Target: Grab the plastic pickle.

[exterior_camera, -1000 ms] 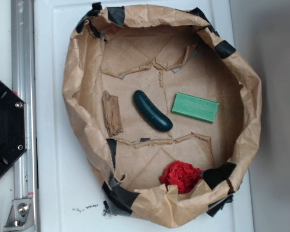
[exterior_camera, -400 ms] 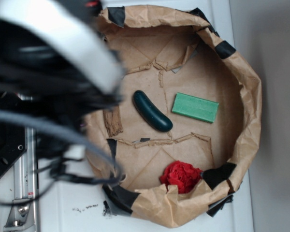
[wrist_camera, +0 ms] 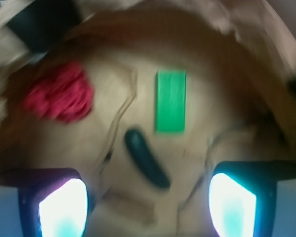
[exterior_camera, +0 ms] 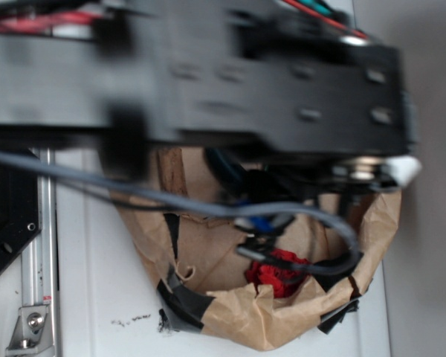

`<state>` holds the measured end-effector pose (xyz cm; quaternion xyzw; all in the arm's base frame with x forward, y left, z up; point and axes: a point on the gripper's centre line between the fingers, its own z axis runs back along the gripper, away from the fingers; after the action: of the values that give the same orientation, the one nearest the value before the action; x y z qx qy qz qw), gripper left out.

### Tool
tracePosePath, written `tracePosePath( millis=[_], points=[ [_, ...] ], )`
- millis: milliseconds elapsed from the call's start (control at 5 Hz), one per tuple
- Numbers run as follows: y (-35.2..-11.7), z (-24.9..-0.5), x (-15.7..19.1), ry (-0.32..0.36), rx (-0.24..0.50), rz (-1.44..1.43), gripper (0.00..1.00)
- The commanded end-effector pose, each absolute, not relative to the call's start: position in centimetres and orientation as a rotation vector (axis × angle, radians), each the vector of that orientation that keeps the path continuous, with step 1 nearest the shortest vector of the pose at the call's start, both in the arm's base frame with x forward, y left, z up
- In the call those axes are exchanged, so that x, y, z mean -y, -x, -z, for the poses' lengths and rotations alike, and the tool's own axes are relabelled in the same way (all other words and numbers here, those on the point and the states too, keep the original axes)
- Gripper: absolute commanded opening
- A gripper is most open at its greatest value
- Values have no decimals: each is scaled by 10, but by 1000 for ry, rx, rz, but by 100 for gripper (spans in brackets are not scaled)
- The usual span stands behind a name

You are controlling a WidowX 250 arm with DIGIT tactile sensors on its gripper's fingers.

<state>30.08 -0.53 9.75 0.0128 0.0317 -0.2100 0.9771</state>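
Since the earlier frame, the arm (exterior_camera: 208,74) has swung over the paper bowl (exterior_camera: 230,316). Released gripper (wrist_camera: 147,202) frames the plastic pickle (wrist_camera: 146,158); green block (wrist_camera: 170,101) nearby risks a mistaken grasp.

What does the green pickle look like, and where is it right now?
In the wrist view, the plastic pickle is a small, dark green, smooth oblong with rounded ends, slightly curved. It lies flat and slanted on the brown paper lining, with nothing gripping it. The light green block sits just beyond it, apart, and the red crumpled thing is off to one side. The gripper is open above it. The picture is blurry, so finer details don't show.
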Motion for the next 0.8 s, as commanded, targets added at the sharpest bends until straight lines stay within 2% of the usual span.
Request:
tracePosePath(
  millis=[0, 200, 400, 600],
  points=[
    [-287, -13, 20, -55, -154, 648, 100],
    [-268, -28, 23, -11, -133, 683, 100],
    [-259, -36, 20, -10, -108, 657, 100],
    [-259, -69, 7, -2, -6, 552, 100]
  ],
)
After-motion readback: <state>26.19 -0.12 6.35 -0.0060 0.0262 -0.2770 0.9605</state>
